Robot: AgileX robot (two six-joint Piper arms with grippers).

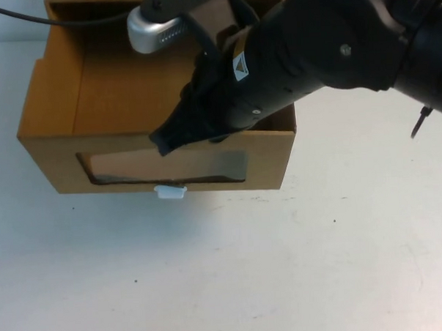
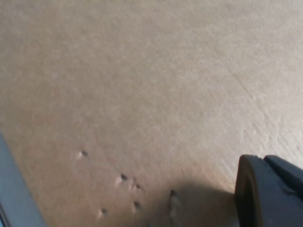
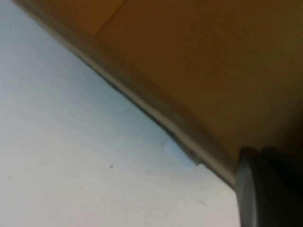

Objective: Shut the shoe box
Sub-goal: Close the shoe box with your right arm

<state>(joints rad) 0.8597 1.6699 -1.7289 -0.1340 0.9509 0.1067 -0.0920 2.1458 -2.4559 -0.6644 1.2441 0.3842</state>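
Note:
The shoe box (image 1: 71, 99) is a brown cardboard drawer, pulled out toward me. It has a clear window (image 1: 166, 168) in its front wall and a small white pull tab (image 1: 170, 191) just below the window. My right arm reaches in from the upper right across the open drawer. My right gripper (image 1: 165, 142) sits at the top edge of the front wall, above the window. The right wrist view shows the box's top front edge (image 3: 156, 111) and the tab (image 3: 177, 151). Part of my left gripper (image 2: 270, 194) shows very close to a plain cardboard face (image 2: 142, 94). The left gripper does not show clearly in the high view.
The box stands on a white table (image 1: 233, 267) that stretches in front of it and to its right. A silver camera housing (image 1: 153, 29) with a black cable (image 1: 53, 21) hangs over the back of the drawer.

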